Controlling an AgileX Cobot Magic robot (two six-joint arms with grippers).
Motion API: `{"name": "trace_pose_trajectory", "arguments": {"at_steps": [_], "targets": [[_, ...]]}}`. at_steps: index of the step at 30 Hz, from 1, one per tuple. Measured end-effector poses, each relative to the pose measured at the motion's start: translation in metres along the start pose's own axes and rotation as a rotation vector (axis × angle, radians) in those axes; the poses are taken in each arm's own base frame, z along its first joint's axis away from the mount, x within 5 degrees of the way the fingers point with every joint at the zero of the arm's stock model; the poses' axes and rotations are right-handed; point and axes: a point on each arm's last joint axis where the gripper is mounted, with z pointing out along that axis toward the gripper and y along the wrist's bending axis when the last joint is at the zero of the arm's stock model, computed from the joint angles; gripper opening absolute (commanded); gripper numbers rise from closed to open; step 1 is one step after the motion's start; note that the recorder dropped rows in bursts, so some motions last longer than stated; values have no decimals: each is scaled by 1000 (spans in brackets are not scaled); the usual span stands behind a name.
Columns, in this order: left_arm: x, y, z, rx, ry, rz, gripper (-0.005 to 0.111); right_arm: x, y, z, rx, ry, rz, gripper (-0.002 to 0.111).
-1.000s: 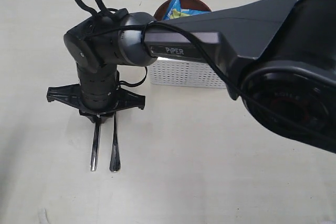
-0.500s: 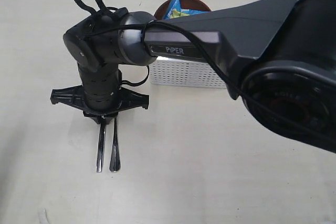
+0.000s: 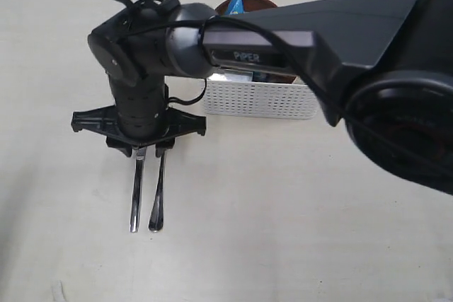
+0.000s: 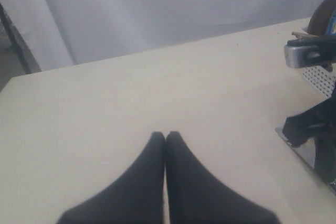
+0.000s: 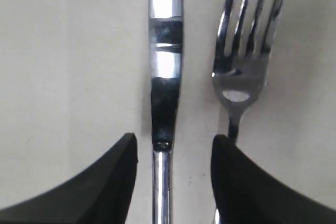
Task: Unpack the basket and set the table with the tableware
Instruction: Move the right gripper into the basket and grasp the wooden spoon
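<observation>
**Cutlery on table, basket loaded**

White basket [image 3: 258, 100] on table [image 3: 283, 210]: reddish-brown plate [image 3: 224, 8] and blue bag [image 3: 236, 3] inside, rest hidden by arm. Knife [image 5: 165, 77] and fork [image 5: 247, 51] lie side by side on tabletop. Right gripper [image 5: 173, 140] jaws apart, straddling knife. Left gripper [image 4: 165, 136] closed, empty.

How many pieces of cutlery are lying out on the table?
2: a knife and a fork, side by side on the table near the basket. More may be hidden in the basket.
</observation>
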Motion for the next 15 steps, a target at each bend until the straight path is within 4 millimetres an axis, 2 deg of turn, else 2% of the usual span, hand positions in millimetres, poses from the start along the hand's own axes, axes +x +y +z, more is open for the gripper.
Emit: {"name": "trace_pose_trajectory", "arguments": {"at_steps": [5, 12, 14, 15], "targets": [[0, 0, 0, 0, 0, 0, 0, -16, -12, -29, -15, -35, -15, 43], [0, 0, 0, 0, 0, 0, 0, -33, -33, -51, 4, -34, -87, 43], [0, 0, 0, 0, 0, 0, 0, -43, -43, -64, -12, -50, -121, 43], [0, 0, 0, 0, 0, 0, 0, -52, -53, -82, -24, -87, -161, 43]]}}
